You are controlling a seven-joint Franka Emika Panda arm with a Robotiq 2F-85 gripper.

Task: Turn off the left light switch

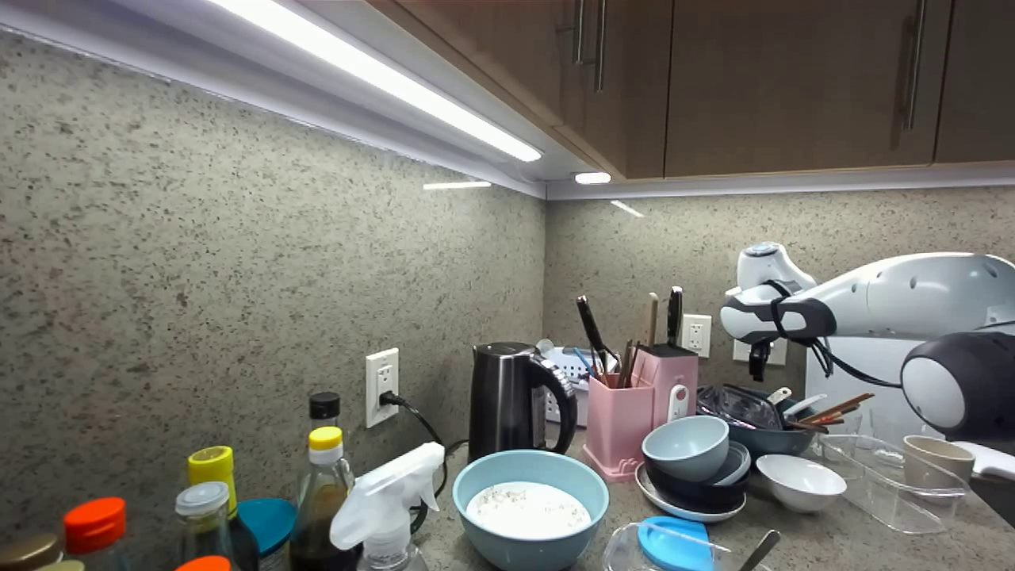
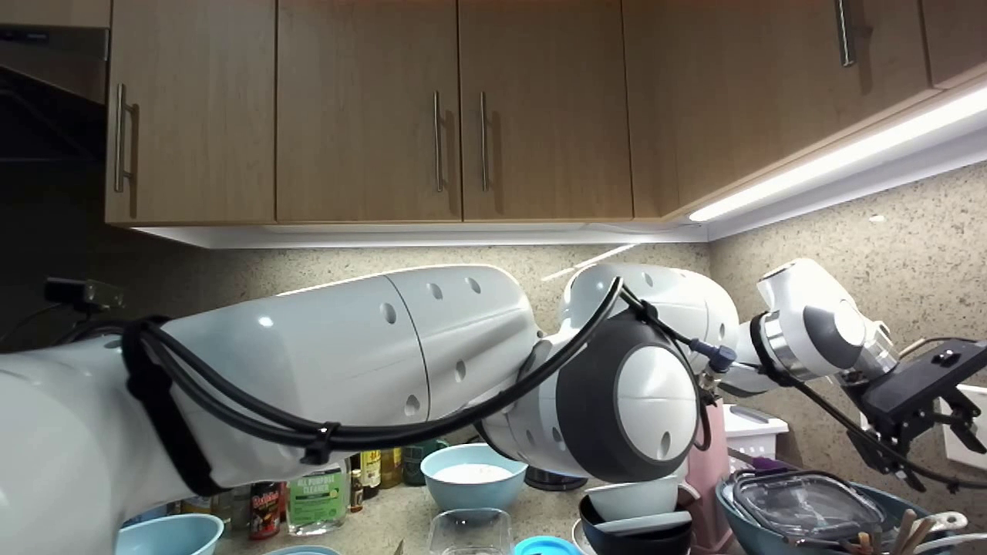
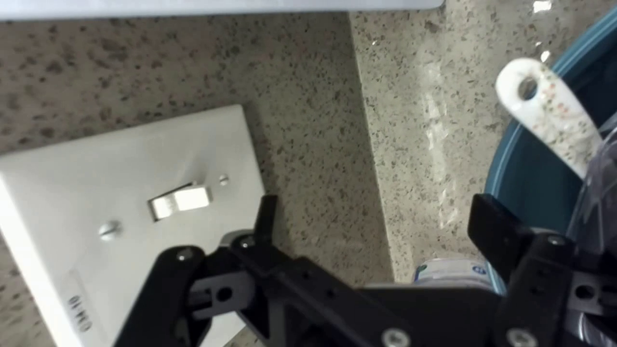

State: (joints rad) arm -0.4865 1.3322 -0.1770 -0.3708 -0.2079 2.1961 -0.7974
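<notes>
A white switch plate (image 3: 111, 168) is fixed on the speckled wall at the left of the wrist view. One white toggle switch (image 3: 179, 201) shows on it. The lower part of the plate is hidden behind a finger, so I cannot tell whether another switch is there. The plate also shows in both exterior views (image 1: 777, 353) (image 2: 964, 456). My gripper (image 3: 376, 201) is open and empty, its fingers wide apart. Its left finger overlaps the plate's right edge in the wrist view, right of and below the toggle; contact cannot be told. In both exterior views the gripper (image 1: 759, 362) (image 2: 947, 464) is close to the plate.
A blue bowl (image 3: 499, 166) with a patterned white handle (image 3: 554, 103) stands right of the fingers. A white edge (image 3: 217, 7) runs along the top of the wrist view. A pink knife holder (image 1: 674, 381), stacked bowls (image 1: 686, 448) and a kettle (image 1: 499, 404) stand nearby.
</notes>
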